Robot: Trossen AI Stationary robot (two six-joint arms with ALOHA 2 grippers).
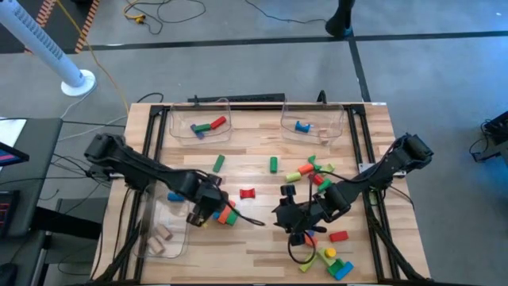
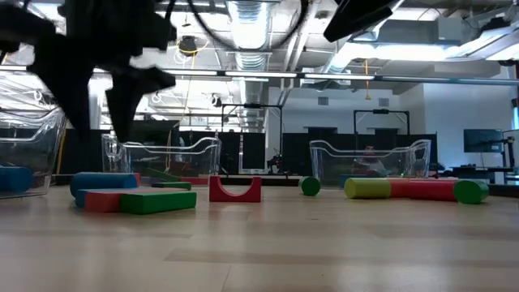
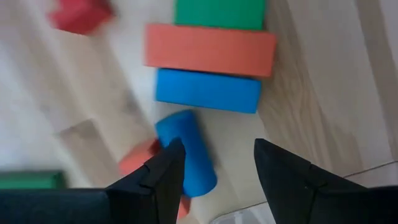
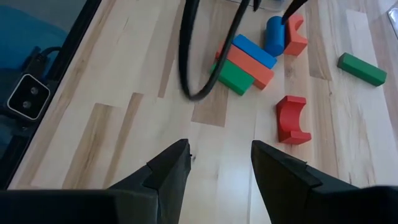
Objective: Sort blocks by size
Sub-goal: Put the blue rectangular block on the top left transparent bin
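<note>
Bright, even light from the ceiling lamps floods my surface with soft shadows, while my left wrist's close view goes blurry and my arms loom as dark silhouettes down low.

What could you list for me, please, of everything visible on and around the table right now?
clear plastic bins: three, two at the far edge, one at the left front.
red arch block: one, table centre.
green, orange and blue bar blocks: three, side by side beside the left gripper.
blue cylinder block: one, by the left fingers.
other mixed-colour blocks: scattered on the right half.
left gripper: open, over the stack.
right gripper: open, empty.
</note>
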